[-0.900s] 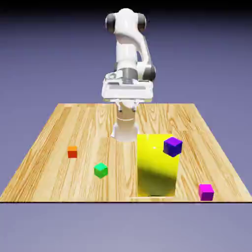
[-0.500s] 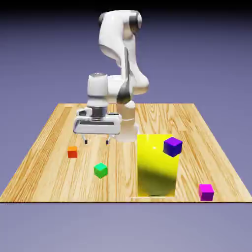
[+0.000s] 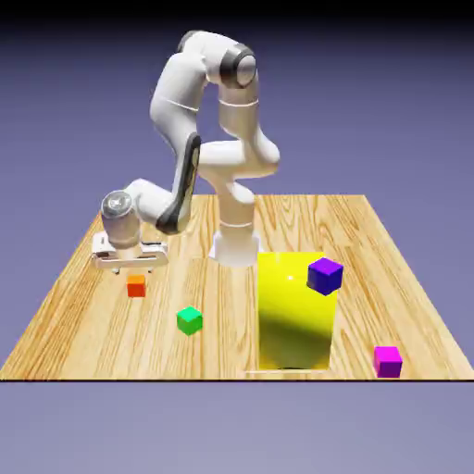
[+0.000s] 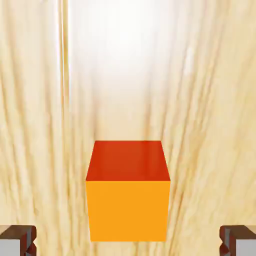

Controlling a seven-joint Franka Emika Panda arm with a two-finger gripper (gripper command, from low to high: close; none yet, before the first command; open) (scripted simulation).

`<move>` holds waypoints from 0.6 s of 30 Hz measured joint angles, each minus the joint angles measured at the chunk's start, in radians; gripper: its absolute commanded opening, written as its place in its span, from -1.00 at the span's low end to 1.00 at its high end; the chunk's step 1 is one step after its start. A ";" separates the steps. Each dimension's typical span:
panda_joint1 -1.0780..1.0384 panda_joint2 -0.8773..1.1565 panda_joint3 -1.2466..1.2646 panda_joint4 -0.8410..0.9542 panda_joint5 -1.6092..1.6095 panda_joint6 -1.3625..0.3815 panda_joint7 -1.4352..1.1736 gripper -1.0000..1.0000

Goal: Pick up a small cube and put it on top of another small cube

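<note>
The small cube (image 3: 136, 286), tiny and orange-red, lies on the wooden table (image 3: 83, 315) at the exterior view's left. My gripper (image 3: 130, 269) hangs just above and slightly behind it, jaws open. In the hand view the small cube (image 4: 128, 190) fills the lower middle, with the two grey fingertips (image 4: 17, 241) far out at the bottom corners, clear of its sides. The gripper (image 4: 128, 244) holds nothing. The other small cube (image 3: 190, 320), bright green, sits alone nearer the front edge, to the right of the orange-red one.
A tall yellow block (image 3: 294, 310) stands right of centre, with a purple cube (image 3: 325, 275) at its top. A magenta cube (image 3: 388, 360) lies near the front right corner. The robot's base (image 3: 234, 245) stands mid-table behind.
The arm has swung from the table's middle to the exterior view's left and dropped low, bringing the open gripper down over the orange-red cube. No cube has moved.
</note>
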 measured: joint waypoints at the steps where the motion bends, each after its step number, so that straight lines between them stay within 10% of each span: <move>1: -0.030 0.036 0.031 -0.002 0.023 0.037 -0.015 0.00; 3: -0.090 0.109 0.093 -0.005 0.070 0.109 -0.045 0.00; 4: -0.093 0.112 0.096 -0.005 0.072 0.113 -0.046 -1.00; 18: 0.305 -0.231 0.058 0.011 -0.269 -0.165 -0.011 -1.00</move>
